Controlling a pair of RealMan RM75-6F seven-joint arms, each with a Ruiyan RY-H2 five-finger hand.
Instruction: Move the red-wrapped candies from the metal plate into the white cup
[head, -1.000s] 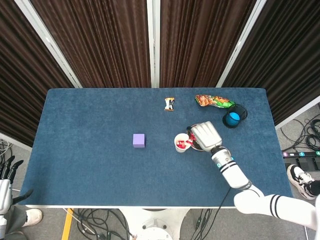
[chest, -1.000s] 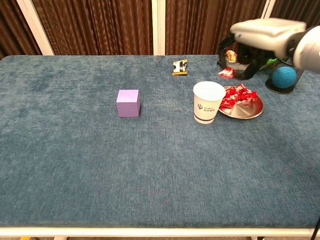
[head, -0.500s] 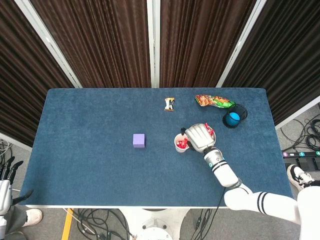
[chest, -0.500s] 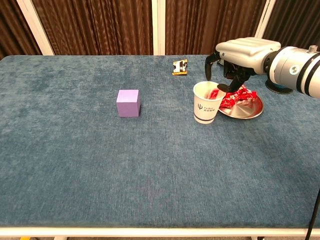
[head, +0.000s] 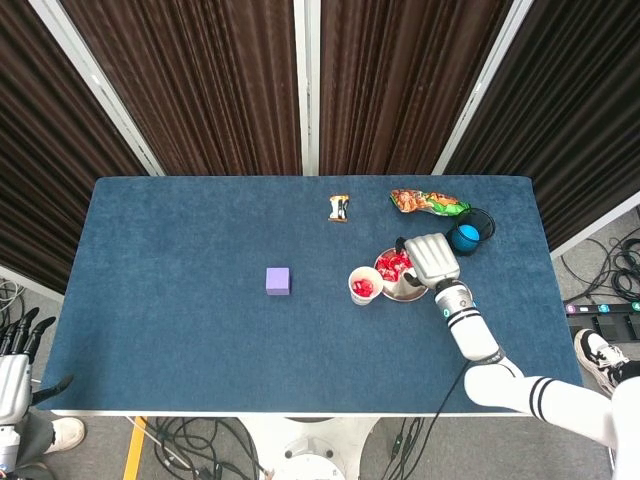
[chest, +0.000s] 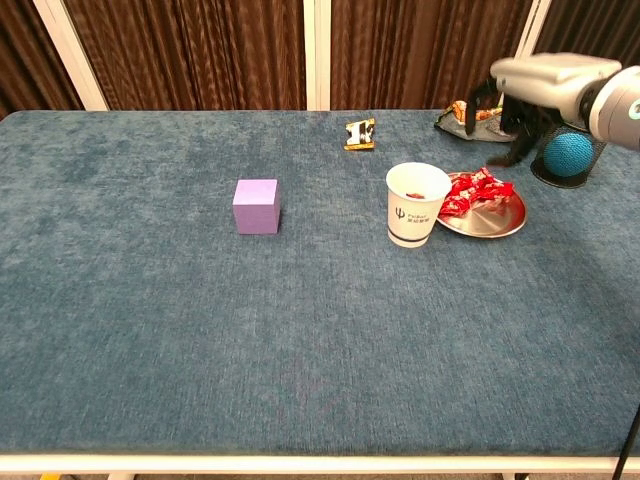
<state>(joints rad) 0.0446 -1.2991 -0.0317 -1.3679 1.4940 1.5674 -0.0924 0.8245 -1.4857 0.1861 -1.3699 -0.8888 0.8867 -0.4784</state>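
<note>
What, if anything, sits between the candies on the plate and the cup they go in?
Nothing visible. The white cup stands right beside the metal plate, open top clear, and the right hand hovers above the red-wrapped candies with nothing between.

A table covered in dark blue, carpet-like fabric fills the middle of the head view and nearly all of the chest view. Behind it, across the top of both frames, hang dark brown pleated curtains divided by pale vertical frame bars. Below the table's near edge, at the bottom of the head view, black cables tangle on a light grey floor, with more at the right edge.
</note>
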